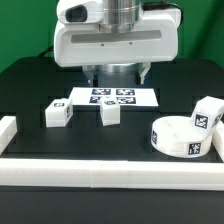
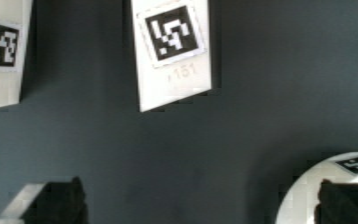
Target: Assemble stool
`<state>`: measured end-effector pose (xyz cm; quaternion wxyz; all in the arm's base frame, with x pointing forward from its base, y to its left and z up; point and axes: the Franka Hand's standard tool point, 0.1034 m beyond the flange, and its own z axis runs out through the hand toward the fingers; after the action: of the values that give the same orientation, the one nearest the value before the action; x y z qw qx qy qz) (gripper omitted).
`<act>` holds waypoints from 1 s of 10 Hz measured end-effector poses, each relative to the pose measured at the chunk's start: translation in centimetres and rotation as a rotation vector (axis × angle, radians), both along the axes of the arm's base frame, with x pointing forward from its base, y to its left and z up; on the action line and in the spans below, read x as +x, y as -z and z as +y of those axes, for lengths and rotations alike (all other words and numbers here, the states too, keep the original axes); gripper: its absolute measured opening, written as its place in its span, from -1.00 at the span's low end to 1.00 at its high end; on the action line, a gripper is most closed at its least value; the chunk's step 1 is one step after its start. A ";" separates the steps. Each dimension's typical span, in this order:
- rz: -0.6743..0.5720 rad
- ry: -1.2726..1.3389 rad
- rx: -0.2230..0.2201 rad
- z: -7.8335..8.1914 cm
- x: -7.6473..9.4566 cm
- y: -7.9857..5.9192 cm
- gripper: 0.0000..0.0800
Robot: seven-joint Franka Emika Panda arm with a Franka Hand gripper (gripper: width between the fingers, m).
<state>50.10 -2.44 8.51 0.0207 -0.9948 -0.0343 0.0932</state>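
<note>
The white round seat (image 1: 180, 137) lies on the black table at the exterior view's right, with one tagged leg (image 1: 207, 113) standing tilted in it. Two more white tagged legs (image 1: 58, 113) (image 1: 110, 113) lie in front of the marker board (image 1: 112, 97). My gripper (image 1: 117, 74) hangs open and empty above the bare table, nearer the exterior camera than those two legs. In the wrist view, two tagged legs (image 2: 2, 55) (image 2: 172, 55) lie on the dark table ahead of the gripper (image 2: 202, 205). A curved white rim of the seat (image 2: 322, 180) shows beside one finger. Nothing is between the jaws.
A long white rail (image 1: 110, 172) runs along the table's front edge, and a short white rail piece (image 1: 8, 130) stands at the exterior view's left. The robot's white housing (image 1: 110, 40) fills the back centre.
</note>
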 end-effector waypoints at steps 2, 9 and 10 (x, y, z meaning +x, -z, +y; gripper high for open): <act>0.151 -0.001 0.016 0.2 -0.9 0.2 0.62; 0.598 -0.008 0.051 -0.2 -2.7 2.3 0.62; 0.582 -0.016 0.055 -0.4 -2.1 2.8 0.62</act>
<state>47.97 -2.87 5.69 0.0562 -0.9250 -0.0372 0.3740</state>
